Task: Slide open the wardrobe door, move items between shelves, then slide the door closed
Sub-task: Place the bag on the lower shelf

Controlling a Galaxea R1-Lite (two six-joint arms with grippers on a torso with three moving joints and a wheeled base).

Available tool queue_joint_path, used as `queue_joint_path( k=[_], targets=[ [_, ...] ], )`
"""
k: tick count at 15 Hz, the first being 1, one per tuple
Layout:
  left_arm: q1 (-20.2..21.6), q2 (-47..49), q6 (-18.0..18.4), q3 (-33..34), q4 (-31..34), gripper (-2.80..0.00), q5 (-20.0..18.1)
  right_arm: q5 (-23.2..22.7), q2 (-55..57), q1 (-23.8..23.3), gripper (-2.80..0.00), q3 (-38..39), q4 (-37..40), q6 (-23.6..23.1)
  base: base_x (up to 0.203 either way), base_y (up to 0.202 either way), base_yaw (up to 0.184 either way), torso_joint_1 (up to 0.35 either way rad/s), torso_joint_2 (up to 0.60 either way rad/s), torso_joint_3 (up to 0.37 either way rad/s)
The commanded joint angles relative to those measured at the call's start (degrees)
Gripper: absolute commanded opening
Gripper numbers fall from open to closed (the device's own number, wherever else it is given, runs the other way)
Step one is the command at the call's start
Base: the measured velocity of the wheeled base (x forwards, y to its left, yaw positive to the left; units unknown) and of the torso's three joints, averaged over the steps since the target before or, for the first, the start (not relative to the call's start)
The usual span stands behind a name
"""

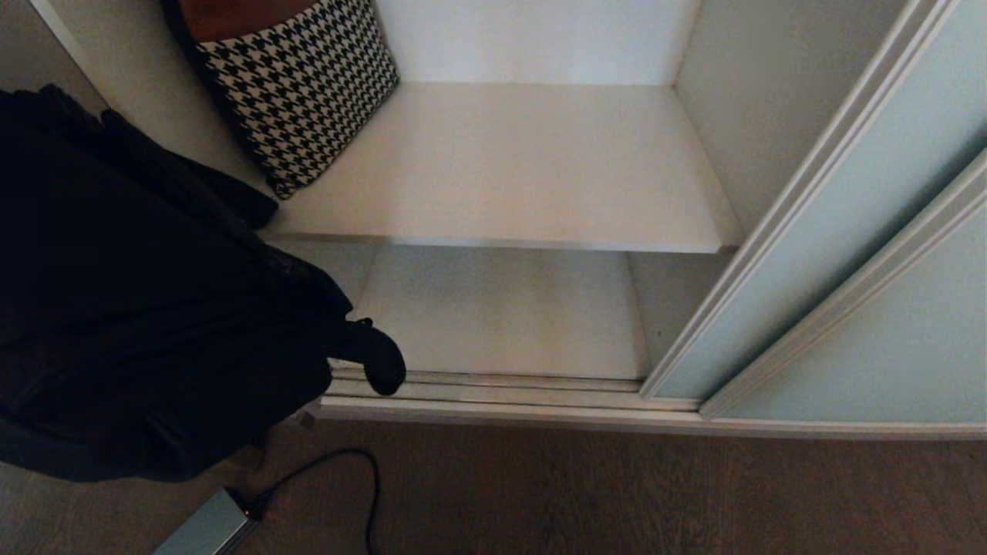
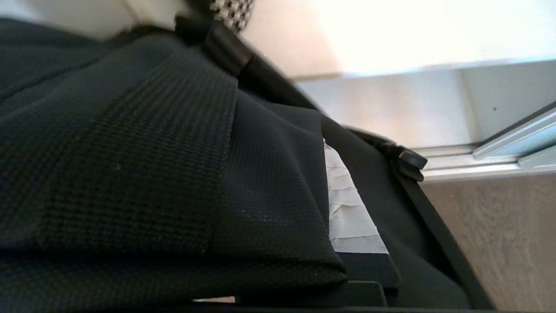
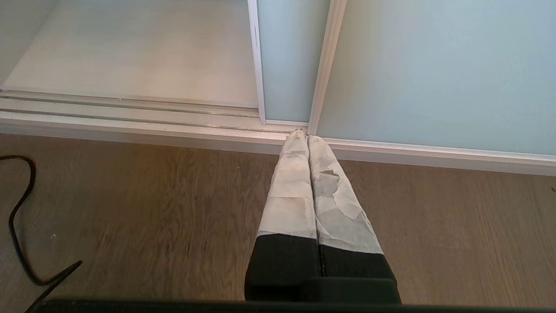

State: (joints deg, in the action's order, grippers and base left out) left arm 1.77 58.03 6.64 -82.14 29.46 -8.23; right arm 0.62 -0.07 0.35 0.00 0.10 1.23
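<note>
The sliding wardrobe door (image 1: 871,200) stands pushed to the right, leaving the wardrobe open. Two white shelves show inside: the upper shelf (image 1: 524,169) and a lower shelf (image 1: 501,316) just above the floor track. A large black bag (image 1: 139,308) hangs at the left, in front of the opening. My left gripper (image 2: 323,182) is shut on the bag's black fabric (image 2: 173,152); one white-taped finger (image 2: 349,217) shows, the other is hidden under the cloth. My right gripper (image 3: 304,137) is shut with nothing in it, low over the wooden floor and pointing at the door's bottom rail.
A black-and-white houndstooth cushion (image 1: 301,85) leans in the upper shelf's left back corner. The bag's strap end (image 1: 378,358) dangles over the grooved floor track (image 1: 493,389). A black cable (image 1: 362,478) and a power strip (image 1: 208,528) lie on the floor at lower left.
</note>
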Motion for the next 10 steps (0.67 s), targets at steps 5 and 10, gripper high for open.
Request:
queue_joint_path(
  k=[5,10],
  targets=[
    [1.22,-6.76,-3.12,4.72,-0.17,-2.8,-0.72,-0.01,-0.1,0.09,-2.8,0.0,-0.01,0.01,0.0,0.0,0.0,0.0,0.0,0.0],
    [1.18,-10.35,-6.0,8.28,0.41,-2.8,-8.44,-0.01,-0.1,0.01,-2.8,0.0,-0.01,0.01,0.0,0.0,0.0,0.0,0.0,0.0]
  ],
)
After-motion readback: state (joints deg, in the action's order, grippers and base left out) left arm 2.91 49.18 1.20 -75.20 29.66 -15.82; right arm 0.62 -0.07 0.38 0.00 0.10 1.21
